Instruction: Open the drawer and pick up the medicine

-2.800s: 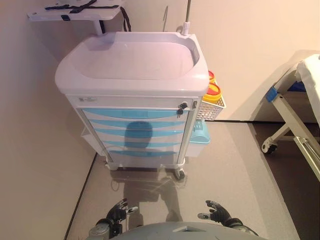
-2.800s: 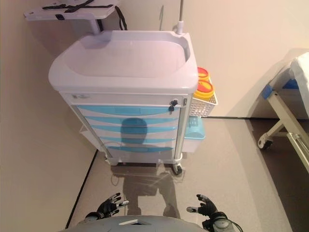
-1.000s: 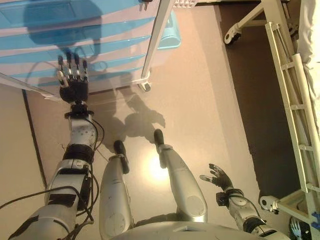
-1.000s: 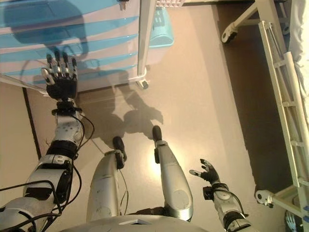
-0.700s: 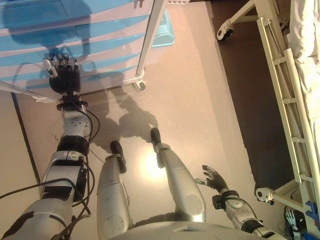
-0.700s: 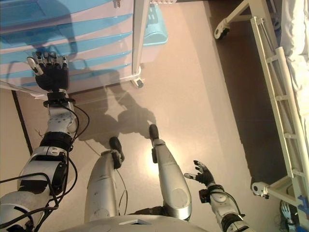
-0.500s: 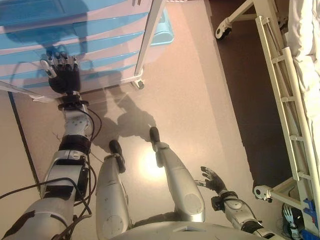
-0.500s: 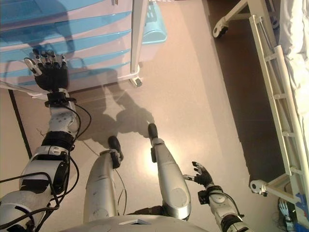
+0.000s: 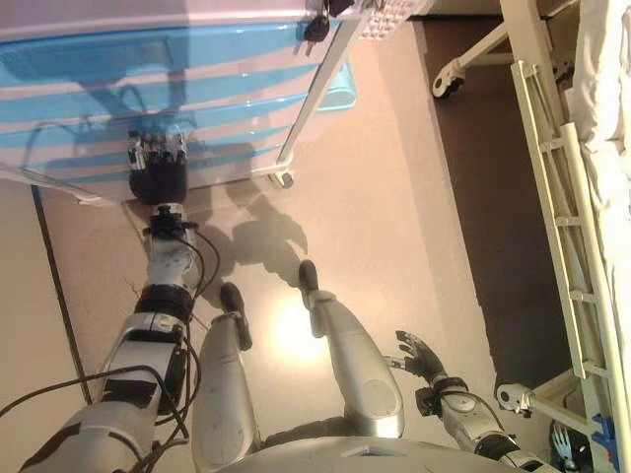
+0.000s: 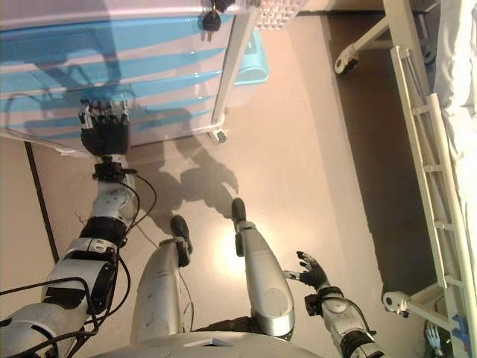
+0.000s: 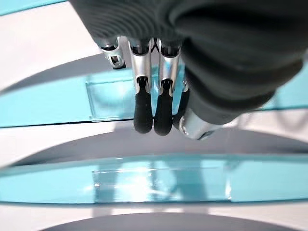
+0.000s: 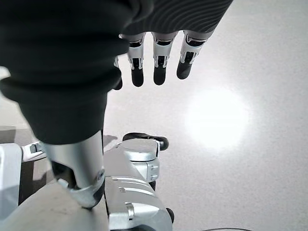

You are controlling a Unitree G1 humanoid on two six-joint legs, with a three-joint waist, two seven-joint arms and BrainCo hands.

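Observation:
The medical cart's stack of blue-fronted drawers (image 9: 118, 74) fills the upper left; every drawer front is shut, and no medicine shows in any view. My left hand (image 9: 158, 175) is stretched out to the lower drawers, its dark tips at a blue front. In the left wrist view its fingers (image 11: 143, 113) are curled and closing, just in front of a blue drawer strip (image 11: 53, 106), holding nothing. Another blue front (image 11: 159, 185) lies below. My right hand (image 9: 422, 357) hangs low at my right side, open and empty, its fingers (image 12: 160, 72) over bare floor.
A key (image 9: 315, 25) hangs in the cart's lock at its top right corner. A white basket (image 9: 389, 12) and a blue bin (image 9: 340, 91) hang on the cart's right side, above a caster (image 9: 284, 179). A white bed frame (image 9: 557, 197) on wheels runs along the right.
The camera has shifted, bringing the cart's lock and key into view. My left hand has reached closer to the lower drawer fronts. The right hand has stayed low.

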